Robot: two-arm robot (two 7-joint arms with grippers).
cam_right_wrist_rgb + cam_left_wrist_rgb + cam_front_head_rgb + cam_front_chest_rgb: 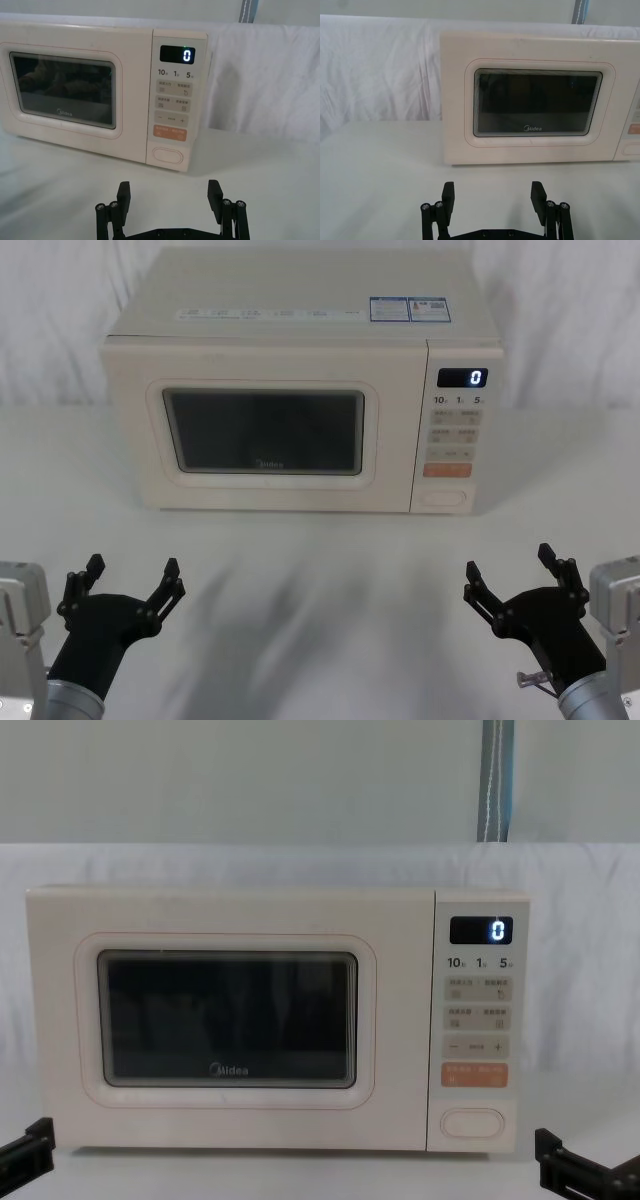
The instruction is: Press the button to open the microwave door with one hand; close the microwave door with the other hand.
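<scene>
Right gripper (513, 571) prongs spread, empty; button (444, 499) ahead, well apart, lined up for press. Left gripper (132, 577) prongs spread, empty, facing shut microwave door (262, 431), likely staged for closing.

The white table is bare; white drape (380, 70) hangs behind.

White table (320, 580) (bare, it seems), cream microwave (300, 320) standing directly on it
</scene>
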